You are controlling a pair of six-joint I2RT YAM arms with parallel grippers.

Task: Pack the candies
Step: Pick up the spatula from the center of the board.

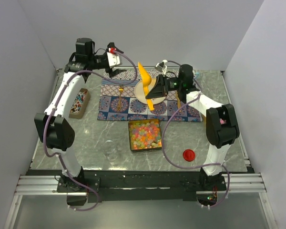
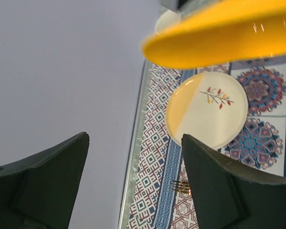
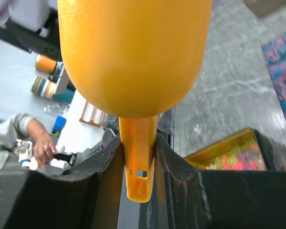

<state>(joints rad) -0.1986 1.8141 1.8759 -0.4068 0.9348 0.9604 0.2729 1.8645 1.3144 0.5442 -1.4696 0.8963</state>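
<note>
The candies (image 1: 144, 134) are tiny pink, orange, yellow and green sweets filling a square tin (image 1: 130, 136) in front of the patterned mat; they also show in the right wrist view (image 3: 233, 160). My right gripper (image 1: 158, 88) is shut on the handle of an orange scoop (image 1: 145, 76), held above a cream plate (image 1: 139, 91). In the right wrist view the scoop (image 3: 133, 52) fills the top and its handle sits between my fingers (image 3: 100, 186). My left gripper (image 1: 116, 71) is open and empty over the mat's far left corner. The left wrist view shows the plate (image 2: 207, 109) and the scoop (image 2: 224, 40).
A patterned mat (image 1: 181, 112) carries the plate and a gold fork (image 1: 120, 93), whose tines show in the left wrist view (image 2: 181, 186). A clear glass jar (image 1: 113, 152) stands at front left, a red lid (image 1: 188, 154) at front right. A small tray (image 1: 79, 102) lies at left.
</note>
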